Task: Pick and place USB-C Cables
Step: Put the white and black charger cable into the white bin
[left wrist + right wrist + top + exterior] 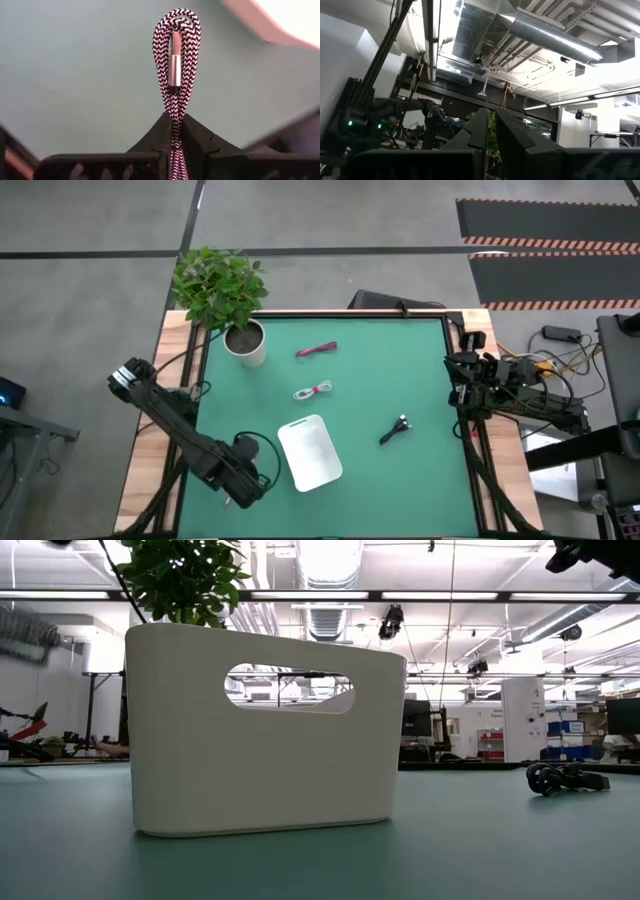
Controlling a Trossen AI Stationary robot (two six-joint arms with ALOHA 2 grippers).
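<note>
My left gripper (172, 131) is shut on the grey braided cable (176, 55), low over the mat just left of the white tray (310, 452). In the high view this gripper (250, 483) hides part of the cable. The magenta-red cable (316, 349) lies at the far middle of the mat and the white cable (313, 391) lies nearer. The black cable (396, 430) lies right of the tray and also shows in the low view (565, 778). My right gripper (491, 127) is shut, parked at the table's right edge (462, 385). My left gripper pinches the grey cable's bundled strands (173, 112) between its two fingers, several strands together. The looped end (176, 20) with a silver plug (173, 65) sticks out past the fingertips toward the mat. Whether the loop touches the mat, I cannot tell.
A potted plant (228, 305) stands at the mat's far left corner. The tray (265, 730) fills the middle of the low view. A corner of the tray (285, 20) lies close to the held cable. Open mat lies between the tray and the right arm.
</note>
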